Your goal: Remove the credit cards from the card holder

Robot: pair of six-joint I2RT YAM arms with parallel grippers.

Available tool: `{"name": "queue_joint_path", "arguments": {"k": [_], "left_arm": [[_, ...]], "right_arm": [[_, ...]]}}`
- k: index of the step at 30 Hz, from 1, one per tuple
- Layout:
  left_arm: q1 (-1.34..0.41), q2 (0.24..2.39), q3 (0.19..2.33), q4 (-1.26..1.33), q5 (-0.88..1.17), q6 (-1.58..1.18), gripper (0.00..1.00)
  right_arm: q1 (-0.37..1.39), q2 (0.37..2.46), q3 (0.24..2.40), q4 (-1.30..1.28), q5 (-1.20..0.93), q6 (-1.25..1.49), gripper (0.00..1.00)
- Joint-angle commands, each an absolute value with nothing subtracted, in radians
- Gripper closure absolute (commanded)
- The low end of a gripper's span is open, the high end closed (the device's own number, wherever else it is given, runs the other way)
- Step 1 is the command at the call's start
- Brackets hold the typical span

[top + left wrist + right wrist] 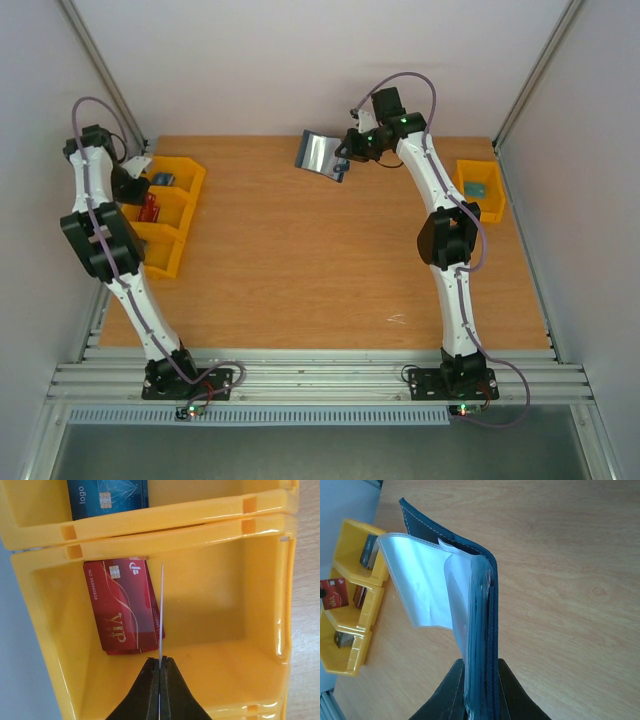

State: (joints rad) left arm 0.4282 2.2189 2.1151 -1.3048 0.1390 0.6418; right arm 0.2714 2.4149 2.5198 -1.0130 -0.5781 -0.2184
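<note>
The left gripper (160, 674) has its black fingers pinched flat on a thin red credit card (162, 615). The card shows as a white edge running straight out from the fingertips, its long axis in line with the gripper. Under that edge lies the middle compartment of the yellow plastic bin (175, 536); whether the card touches the floor I cannot tell. A red credit card marked VIP (122, 610) lies flat at the compartment's left side. The held edge crosses its right margin, so a release would, I judge, land the card beside or partly on it. A dark blue credit card (107, 495) sits in the next compartment. Well apart across the wooden table (300, 260), the right gripper (480, 700) clamps narrowly on the dark navy folding card holder (491, 610), its clear plastic sleeves (420, 585) fanned out toward the bin's side.
</note>
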Motion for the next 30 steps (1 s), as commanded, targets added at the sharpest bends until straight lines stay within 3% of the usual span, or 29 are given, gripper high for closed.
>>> {"name": "queue_joint_path", "arguments": {"k": [1, 30], "left_arm": [[0.431, 2.26, 2.159, -1.346, 0.095, 0.645, 1.0], [0.431, 2.41, 2.258, -1.377, 0.036, 0.672, 1.0]], "right_arm": [[0.276, 2.363, 2.522, -1.022, -0.607, -0.23, 0.99], [0.276, 2.401, 2.593, -1.026, -0.624, -0.24, 0.99]]}}
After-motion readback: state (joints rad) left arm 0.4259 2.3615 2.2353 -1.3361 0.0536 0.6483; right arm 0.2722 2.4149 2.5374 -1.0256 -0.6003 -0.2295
